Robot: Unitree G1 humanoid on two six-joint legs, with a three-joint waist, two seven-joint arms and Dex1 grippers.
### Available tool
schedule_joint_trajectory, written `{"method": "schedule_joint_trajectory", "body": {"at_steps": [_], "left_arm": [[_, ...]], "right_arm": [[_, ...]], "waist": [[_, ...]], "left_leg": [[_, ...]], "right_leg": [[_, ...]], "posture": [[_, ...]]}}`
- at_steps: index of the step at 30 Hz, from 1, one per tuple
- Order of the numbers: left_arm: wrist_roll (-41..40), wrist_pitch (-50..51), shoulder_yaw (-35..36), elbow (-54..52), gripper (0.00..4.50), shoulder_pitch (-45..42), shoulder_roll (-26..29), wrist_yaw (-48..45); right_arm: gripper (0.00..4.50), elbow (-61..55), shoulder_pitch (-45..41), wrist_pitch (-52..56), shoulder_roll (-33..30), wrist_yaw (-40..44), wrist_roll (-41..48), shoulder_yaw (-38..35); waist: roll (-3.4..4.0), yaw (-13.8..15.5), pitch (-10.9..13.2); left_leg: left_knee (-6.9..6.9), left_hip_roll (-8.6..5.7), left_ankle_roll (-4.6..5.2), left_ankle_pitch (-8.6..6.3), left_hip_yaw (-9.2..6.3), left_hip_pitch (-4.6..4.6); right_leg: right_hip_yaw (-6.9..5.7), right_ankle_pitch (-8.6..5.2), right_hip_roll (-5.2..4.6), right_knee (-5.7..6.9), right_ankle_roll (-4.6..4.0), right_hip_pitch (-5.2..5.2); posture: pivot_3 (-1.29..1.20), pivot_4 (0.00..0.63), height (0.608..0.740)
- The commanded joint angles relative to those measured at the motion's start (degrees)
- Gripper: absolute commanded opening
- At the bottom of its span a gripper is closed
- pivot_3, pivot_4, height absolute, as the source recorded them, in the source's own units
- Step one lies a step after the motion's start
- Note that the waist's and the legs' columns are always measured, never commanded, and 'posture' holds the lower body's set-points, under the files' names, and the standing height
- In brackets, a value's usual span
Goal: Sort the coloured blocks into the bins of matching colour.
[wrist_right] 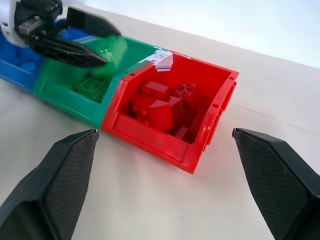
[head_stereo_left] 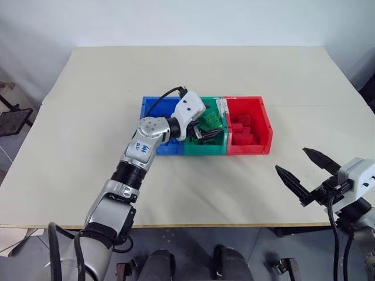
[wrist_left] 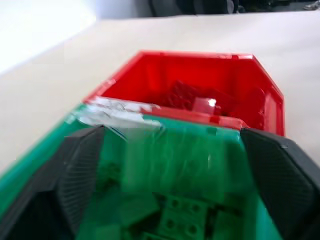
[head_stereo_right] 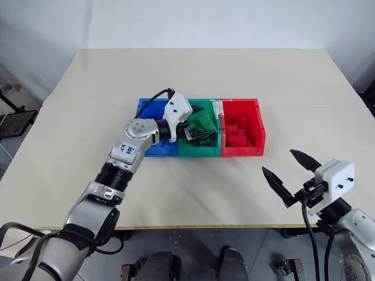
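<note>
Left eye view: I see a beige surface (head_stereo_left: 88,117) against a white wall (head_stereo_left: 176,20), the bins (head_stereo_left: 266,126) mid-surface. My left gripper (head_stereo_left: 205,132) hangs fingers spread above green blocks (head_stereo_left: 212,122) inside the green bin; right gripper (head_stereo_left: 304,170) wide open, empty, well apart.

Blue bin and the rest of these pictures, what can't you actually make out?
- Blue bin: in the head views the left arm and left end effector cover most of its inside, so its blocks can't be counted.
- Green bin: blurred in the left wrist view; the green blocks lack clear outlines.
- Red bin: the red blocks overlap in a pile, so their number is unclear.
</note>
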Motion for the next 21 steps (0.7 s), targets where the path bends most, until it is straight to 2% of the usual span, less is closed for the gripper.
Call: {"method": "schedule_joint_trajectory", "body": {"at_steps": [1, 6, 9, 13, 17, 21], "left_arm": [[-0.67, -1.46, 1.80, -4.07, 4.44, 2.12, 1.93, -1.59], [-4.76, -1.28, 4.55, -12.07, 4.44, 7.88, 6.63, -7.59], [-7.93, -7.58, 8.09, -18.12, 4.44, 19.16, 17.08, -18.34], [-9.97, -12.54, 14.99, -19.85, 4.44, 31.13, 25.87, -21.43], [-11.02, -8.69, 19.64, -23.47, 4.44, 38.12, 29.08, -18.15], [-12.06, -7.40, 21.66, -26.97, 4.44, 42.50, 29.01, -16.65]], "right_arm": [[4.50, -1.48, 0.73, -1.62, 0.13, 0.10, 1.02, -2.90], [4.50, 0.16, -0.56, -2.30, -1.51, 2.79, 1.03, -2.36], [4.50, 3.67, -3.82, -1.56, -6.15, 8.72, 0.57, 0.39], [4.50, 7.94, -7.66, -1.99, -10.89, 14.15, -0.73, 3.64], [4.50, 10.98, -11.18, -2.99, -12.98, 18.21, -2.21, 7.26], [4.50, 13.22, -14.42, -3.48, -12.52, 19.59, -2.85, 9.46]], "waist": [[0.00, -0.02, 0.00], [0.00, -0.16, 0.00], [0.06, -1.52, -0.03], [0.08, -2.64, -0.04], [0.00, -1.03, 0.01], [-0.01, -0.81, 0.00]], "left_leg": [[0.00, 0.00, 0.00, 0.00, 0.00, 0.00], [0.01, 0.02, 0.00, 0.00, 0.00, 0.01], [-0.01, 0.04, 0.00, 0.00, 0.01, 0.06], [-0.17, 0.13, -0.02, 0.00, 0.01, 0.15], [0.07, 0.09, 0.01, -0.01, -0.08, 0.03], [0.09, 0.08, 0.03, -0.03, -0.15, 0.03]], "right_leg": [[0.00, 0.00, 0.00, 0.00, 0.00, 0.00], [0.01, 0.00, 0.00, 0.01, 0.00, 0.00], [0.04, 0.00, 0.00, 0.02, 0.00, 0.00], [-0.02, -0.01, 0.03, 0.09, -0.01, -0.03], [-0.02, 0.00, 0.01, 0.01, 0.00, 0.03], [-0.02, 0.00, -0.01, 0.03, 0.00, 0.07]], "posture": [[0.00, 0.150, 0.740], [0.00, 0.150, 0.740], [0.00, 0.150, 0.740], [0.00, 0.150, 0.740], [0.00, 0.150, 0.740], [0.00, 0.150, 0.740]]}}
